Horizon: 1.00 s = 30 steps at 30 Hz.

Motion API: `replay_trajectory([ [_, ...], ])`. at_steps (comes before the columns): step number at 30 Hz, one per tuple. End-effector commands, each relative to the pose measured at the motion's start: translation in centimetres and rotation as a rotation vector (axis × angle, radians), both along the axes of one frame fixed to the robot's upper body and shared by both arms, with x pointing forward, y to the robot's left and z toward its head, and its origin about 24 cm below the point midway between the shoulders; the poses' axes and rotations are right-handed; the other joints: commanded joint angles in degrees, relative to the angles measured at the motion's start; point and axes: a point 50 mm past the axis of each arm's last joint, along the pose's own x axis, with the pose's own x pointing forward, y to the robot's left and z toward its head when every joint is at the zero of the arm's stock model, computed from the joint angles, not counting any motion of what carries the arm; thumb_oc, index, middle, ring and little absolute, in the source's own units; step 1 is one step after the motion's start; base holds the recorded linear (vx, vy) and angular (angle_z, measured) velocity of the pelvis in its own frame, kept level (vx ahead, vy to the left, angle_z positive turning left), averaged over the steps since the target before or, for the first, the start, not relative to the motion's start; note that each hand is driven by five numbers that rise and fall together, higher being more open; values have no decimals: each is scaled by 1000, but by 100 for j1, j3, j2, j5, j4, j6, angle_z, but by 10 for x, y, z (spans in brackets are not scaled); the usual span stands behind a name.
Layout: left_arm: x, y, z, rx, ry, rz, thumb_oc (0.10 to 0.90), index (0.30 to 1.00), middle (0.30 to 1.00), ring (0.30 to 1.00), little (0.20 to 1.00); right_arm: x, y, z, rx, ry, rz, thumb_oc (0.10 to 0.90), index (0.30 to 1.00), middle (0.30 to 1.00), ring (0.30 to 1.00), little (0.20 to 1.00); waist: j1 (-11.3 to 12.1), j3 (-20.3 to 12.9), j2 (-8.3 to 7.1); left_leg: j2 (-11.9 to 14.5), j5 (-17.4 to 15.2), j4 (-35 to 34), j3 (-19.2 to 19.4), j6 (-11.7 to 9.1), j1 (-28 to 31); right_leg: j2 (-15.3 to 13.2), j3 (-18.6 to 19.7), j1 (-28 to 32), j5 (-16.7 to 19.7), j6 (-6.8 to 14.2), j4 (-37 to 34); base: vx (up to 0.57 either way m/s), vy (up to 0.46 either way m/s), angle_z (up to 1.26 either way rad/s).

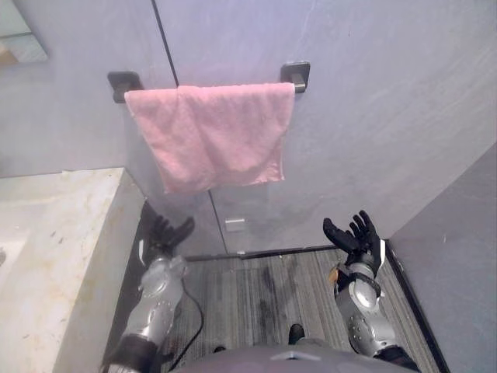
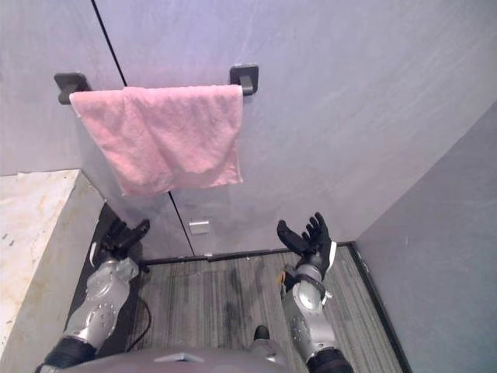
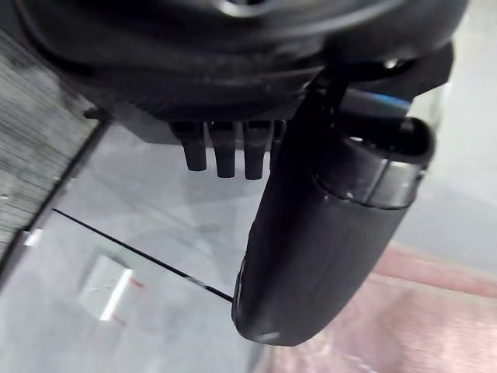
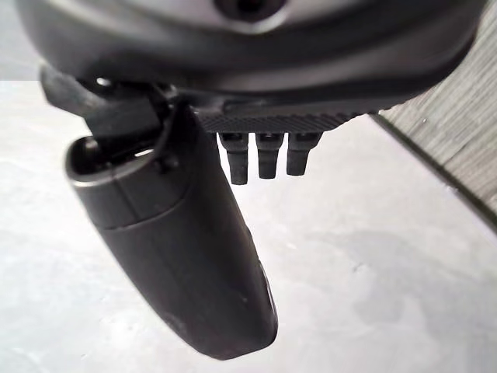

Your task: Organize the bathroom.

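Observation:
A pink towel [image 1: 210, 136] hangs folded over a dark towel bar [image 1: 296, 75] on the grey wall, its lower edge slanting. Well below it, my left hand [image 1: 165, 234] is raised beside the counter's side with its fingers straight and empty. My right hand [image 1: 359, 239] is raised at the lower right, fingers spread and holding nothing. In the left wrist view the thumb [image 3: 326, 233] stands out before the wall, with a strip of the pink towel [image 3: 419, 311] past it. The right wrist view shows the thumb [image 4: 178, 249] against bare grey wall.
A pale marble counter [image 1: 54, 249] fills the left side. A small white plate [image 1: 234, 224] sits low on the wall. Grey plank floor [image 1: 256, 295] lies between my arms, and a grey wall [image 1: 458, 256] closes the right.

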Motion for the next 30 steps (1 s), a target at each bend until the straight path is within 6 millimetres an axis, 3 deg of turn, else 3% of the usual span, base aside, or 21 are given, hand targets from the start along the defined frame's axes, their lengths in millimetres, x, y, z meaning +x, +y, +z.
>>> replay_trajectory([
  [1, 20, 6, 12, 9, -98, -161, 800, 900, 900, 900, 900, 34, -3, 36, -121, -202, 74, 800, 900, 900, 900, 900, 7, 170, 122, -399, -329, 12, 96, 414, 85, 312, -121, 274, -818, 203, 401, -34, 8, -2],
  [4, 6, 9, -8, -35, -3, -158, 800, 900, 900, 900, 900, 28, -9, 22, -162, -123, 101, 800, 900, 900, 900, 900, 4, 198, 137, -408, -329, 12, 77, 411, 86, 309, -131, 287, -818, 220, 397, -54, 14, -1],
  [6, -23, 20, -43, -30, 184, -107, 800, 900, 900, 900, 900, 18, -20, -3, -215, 33, 129, 800, 900, 900, 900, 900, 30, 183, 126, -419, -331, 12, 64, 398, 44, 309, -162, 268, -823, 232, 395, -83, 17, -1],
  [8, -43, 23, -62, -71, 306, -79, 800, 900, 900, 900, 900, 10, -26, -16, -252, 126, 149, 800, 900, 900, 900, 900, 42, 186, 102, -427, -341, 12, 22, 398, 40, 295, -195, 285, -828, 241, 390, -62, -5, 0],
  [10, -76, 28, -87, -77, 500, -66, 800, 900, 900, 900, 900, -3, -33, -35, -256, 252, 169, 800, 900, 900, 900, 900, 75, 148, 48, -439, -347, 12, -18, 400, -4, 278, -207, 266, -816, 265, 389, -58, -22, 1],
  [16, -142, 25, -115, -112, 831, -157, 800, 900, 900, 900, 900, -31, -36, -69, -246, 472, 263, 800, 900, 900, 900, 900, 136, 117, -60, -429, -338, 12, -134, 417, -108, 220, -245, 157, -859, 331, 601, -62, -18, 5],
  [19, -163, 24, -118, -112, 965, -238, 800, 900, 900, 900, 900, -42, -31, -82, -198, 578, 296, 800, 900, 900, 900, 900, 154, 161, -120, -415, -319, 12, -198, 413, -181, 137, -257, -23, -770, 424, 838, -108, -24, 8],
  [21, -167, 24, -119, -106, 981, -290, 800, 900, 900, 900, 900, -48, -30, -88, -162, 622, 285, 800, 900, 900, 900, 900, 151, 225, -117, -373, -285, 12, -225, 399, -231, 119, -219, -155, -742, 471, 981, -202, -42, 16],
  [24, -161, 25, -118, -83, 983, -346, 800, 900, 900, 900, 900, -55, -31, -94, -128, 670, 265, 800, 900, 900, 900, 900, 152, 253, -31, -333, -203, 12, -359, 425, -405, 286, -32, -226, -1003, 354, 1342, -272, -32, 11],
  [27, -146, 24, -116, -82, 965, -352, 800, 900, 900, 900, 900, -57, -31, -100, -108, 746, 273, 800, 900, 900, 900, 900, 153, 257, 90, -280, -60, 12, -533, 469, -640, 653, 527, -517, -1230, 298, 2497, -294, -38, 27],
  [29, -144, 25, -116, -84, 963, -365, 800, 900, 900, 900, 900, -59, -32, -102, -93, 771, 261, 800, 900, 900, 900, 900, 178, 266, 80, -289, 27, 12, -618, 436, -786, 808, 804, -388, -1318, 256, 2460, -231, -94, 75],
  [30, -142, 24, -116, -83, 960, -381, 800, 900, 900, 900, 900, -62, -34, -103, -72, 790, 241, 800, 900, 900, 900, 900, 250, 269, 33, -330, 188, 12, -745, 348, -1024, 970, 1034, 1, -1490, 125, 1915, -201, -129, 91],
])
